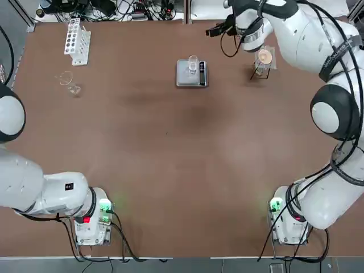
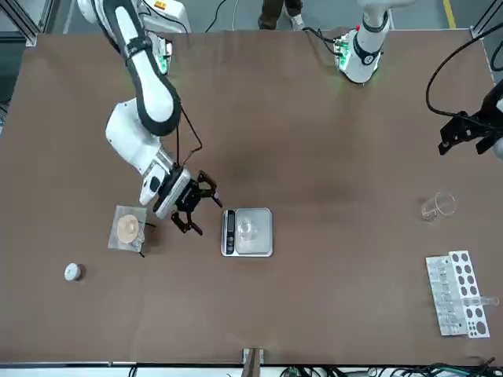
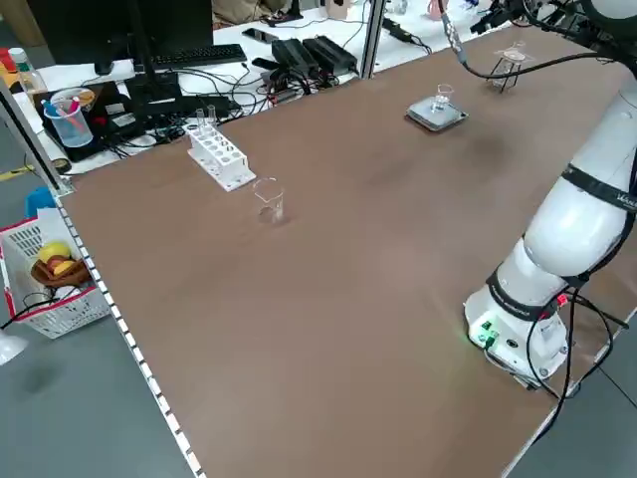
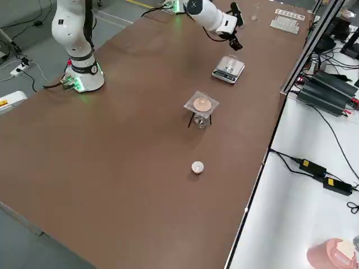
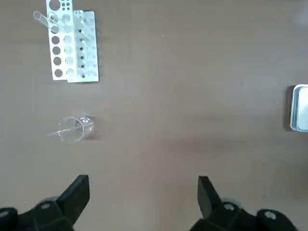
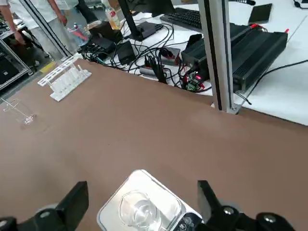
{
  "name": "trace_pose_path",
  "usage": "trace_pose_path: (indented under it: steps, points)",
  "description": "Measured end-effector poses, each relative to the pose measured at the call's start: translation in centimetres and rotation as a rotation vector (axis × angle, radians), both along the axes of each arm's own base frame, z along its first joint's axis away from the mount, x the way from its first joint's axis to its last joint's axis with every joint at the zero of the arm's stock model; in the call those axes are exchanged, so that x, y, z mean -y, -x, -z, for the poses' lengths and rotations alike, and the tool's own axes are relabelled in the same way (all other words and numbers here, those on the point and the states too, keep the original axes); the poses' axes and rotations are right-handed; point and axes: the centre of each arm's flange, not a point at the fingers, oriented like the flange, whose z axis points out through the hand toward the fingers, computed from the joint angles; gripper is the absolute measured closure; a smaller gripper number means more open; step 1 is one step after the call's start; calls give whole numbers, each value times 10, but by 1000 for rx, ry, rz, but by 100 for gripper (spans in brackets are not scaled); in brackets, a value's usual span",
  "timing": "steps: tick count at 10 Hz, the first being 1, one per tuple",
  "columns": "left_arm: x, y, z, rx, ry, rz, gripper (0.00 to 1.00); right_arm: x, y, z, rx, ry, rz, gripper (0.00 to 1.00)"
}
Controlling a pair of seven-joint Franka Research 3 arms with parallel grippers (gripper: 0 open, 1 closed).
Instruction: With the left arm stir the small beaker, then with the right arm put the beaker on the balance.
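The small beaker stands upright on the plate of the balance at the far middle of the table. In the right wrist view the small beaker sits on the balance just past the fingertips. My right gripper hovers open and empty beside the balance, on the robot's right of it. My left gripper is open and empty, high over the far left of the table, and shows at the picture's edge as the left gripper.
A larger clear glass vessel with a thin rod in it stands at the far left, near a white test tube rack. A small stand with a tan disc is right of the balance. A small white round object lies beyond it.
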Motion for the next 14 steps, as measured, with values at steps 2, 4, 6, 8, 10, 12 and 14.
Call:
trace_pose_path:
  steps: [2,4,6,8,10,12,14]
  points:
    - [0,0,0,0,0,-1,0,4,-4,-8,-58,14,43,0]
    - [-1,0,0,0,0,-1,0,0,-8,-36,-137,90,103,0]
    - [-1,0,0,0,0,-2,0,4,-8,-51,-173,79,139,0]
    - [-2,0,0,0,0,-4,0,12,-11,-53,-247,80,171,0]
    - [-3,0,0,0,0,-5,0,17,-12,-67,-340,110,194,0]
    - [-3,0,0,0,0,-5,0,21,-9,-91,-409,152,220,0]
    - [-3,0,0,0,0,-5,0,27,-7,-104,-477,205,264,0]
